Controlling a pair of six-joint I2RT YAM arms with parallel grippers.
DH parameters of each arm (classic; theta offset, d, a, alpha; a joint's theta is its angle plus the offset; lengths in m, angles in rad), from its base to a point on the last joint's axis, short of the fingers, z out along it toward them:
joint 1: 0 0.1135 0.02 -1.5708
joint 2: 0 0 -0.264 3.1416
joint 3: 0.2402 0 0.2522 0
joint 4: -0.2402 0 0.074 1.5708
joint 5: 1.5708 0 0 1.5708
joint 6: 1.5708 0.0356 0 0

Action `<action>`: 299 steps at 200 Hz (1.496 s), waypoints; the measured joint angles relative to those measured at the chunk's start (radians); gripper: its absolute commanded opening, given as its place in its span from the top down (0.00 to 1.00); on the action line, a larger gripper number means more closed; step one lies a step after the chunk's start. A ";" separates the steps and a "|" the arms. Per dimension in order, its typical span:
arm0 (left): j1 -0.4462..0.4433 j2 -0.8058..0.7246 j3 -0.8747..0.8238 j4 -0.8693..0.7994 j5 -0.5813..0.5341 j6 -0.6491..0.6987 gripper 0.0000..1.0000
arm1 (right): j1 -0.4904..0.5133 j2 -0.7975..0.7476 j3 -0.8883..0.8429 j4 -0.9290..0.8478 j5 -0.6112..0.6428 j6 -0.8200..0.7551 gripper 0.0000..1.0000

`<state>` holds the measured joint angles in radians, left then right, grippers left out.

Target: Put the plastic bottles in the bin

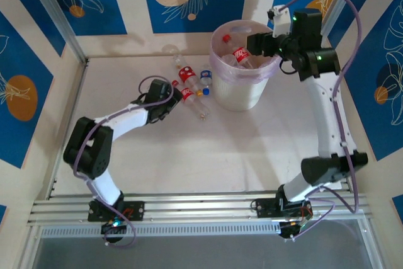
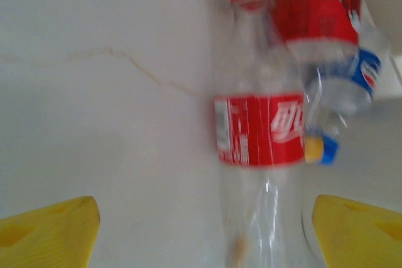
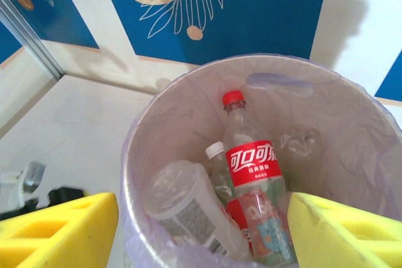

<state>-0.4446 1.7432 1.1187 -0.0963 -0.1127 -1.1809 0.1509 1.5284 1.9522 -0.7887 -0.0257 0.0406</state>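
Left pincer (image 1: 165,101): low over the pale bench (image 1: 252,149), left of the round white bin lined with a lilac plastic bag (image 1: 242,96). Open, yellow fingers (image 2: 56,233) spread wide on either side of a clear plastic bottle with red label and red cap (image 2: 260,130), which lies on the bench with its cap pointing away from the wrist camera. No grip: bare bench between the left finger and the bottle; right finger close beside the bottle's base, contact impossible to tell.

Just past that bottle in the left wrist view, crowded against its upper end: a second red-labelled clear bottle (image 2: 314,10) and a blue-labelled clear bottle (image 2: 355,80). From above, this cluster sits just left of the bin.

Right pincer (image 1: 259,45): up over the bin's mouth, open and empty, yellow fingers wide apart with nothing between them.

Inside the bin: a red-capped, red-labelled clear bottle (image 3: 251,167) leaning neck-up, a white-capped clear bottle (image 3: 217,155) touching its left side, and a wider clear container with a grey-white label (image 3: 182,211) lying to the left.
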 measured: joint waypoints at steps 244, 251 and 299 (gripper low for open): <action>0.016 0.422 0.411 -0.109 0.003 -0.097 0.30 | -0.096 -0.214 -0.349 0.014 0.025 0.014 0.26; 0.017 0.418 0.403 -0.102 0.003 -0.097 0.31 | -0.098 -0.218 -0.352 0.014 0.025 0.014 0.26; 0.017 0.399 0.369 -0.074 0.002 -0.101 0.43 | -0.107 -0.243 -0.362 0.014 0.021 0.014 0.27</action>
<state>-0.4274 2.1418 1.4876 -0.1707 -0.1112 -1.2819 0.0437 1.2858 1.5906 -0.7746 -0.0048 0.0547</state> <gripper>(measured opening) 0.600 0.735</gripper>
